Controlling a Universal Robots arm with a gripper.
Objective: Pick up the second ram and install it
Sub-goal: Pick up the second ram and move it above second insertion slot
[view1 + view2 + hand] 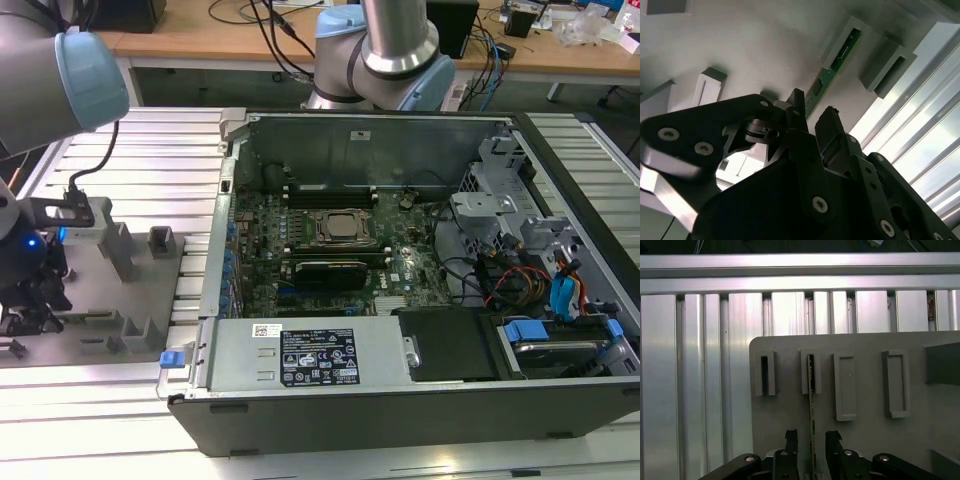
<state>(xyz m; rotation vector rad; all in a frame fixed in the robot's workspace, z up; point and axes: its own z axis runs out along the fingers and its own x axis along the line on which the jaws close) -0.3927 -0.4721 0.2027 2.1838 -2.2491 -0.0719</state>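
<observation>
Two black fingers of the pincer (812, 436) are spread, straddling a green memory stick (811, 390), with a gap on each side in the first wrist view. The stick stands on edge, its far end seated in a slotted block on the grey holder plate (780, 415) beneath the pincer. The plate lies on a ribbed aluminium table (705, 390). An open computer case (370, 410) sits well apart from the pincer, toward the exterior view's right. Beyond is a wooden table (200, 35) with cables.
</observation>
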